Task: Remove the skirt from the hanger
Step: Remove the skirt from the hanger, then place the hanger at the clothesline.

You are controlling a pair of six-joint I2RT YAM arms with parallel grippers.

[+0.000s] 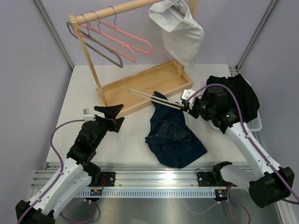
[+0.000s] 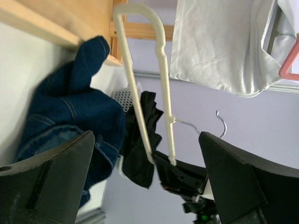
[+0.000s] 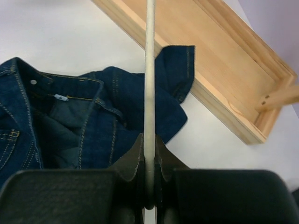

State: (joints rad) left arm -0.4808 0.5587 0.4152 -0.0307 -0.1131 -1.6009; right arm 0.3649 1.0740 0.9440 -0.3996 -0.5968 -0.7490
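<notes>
Top external view: denim skirt (image 1: pixel 174 137) lies crumpled on the white table (image 1: pixel 79 93), just in front of the wooden rack base (image 1: pixel 140 86). Most of it is flat, w/ one corner reaching up toward the base's front edge.

R gripper (image 1: pixel 189 108) is at the base's front-right corner, jaws clenched on one end of a cream hanger (image 1: pixel 156 99). The hanger sticks out leftward along the base's front edge and crosses over that raised skirt corner. Right wrist view shows the hanger bar pinched tight btwn the pads, w/ denim under it and on both sides. Can't tell whether the cloth touches the bar.

L gripper (image 1: pixel 122 113) hovers in front of the base's left part, left of the skirt and apart from it, jaws spread wide w/ nothing btwn them. Left wrist view agrees: fingers far apart, skirt and hanger seen through the gap, neither touched.

On the rail above the base hang pink hangers (image 1: pixel 140 41), a grey hanger (image 1: pixel 100 50) and, at the right end, a white garment (image 1: pixel 180 32). Black cloth (image 1: pixel 238 95) sits right of the base, behind the R arm, on a white basket (image 1: pixel 254 123).
</notes>
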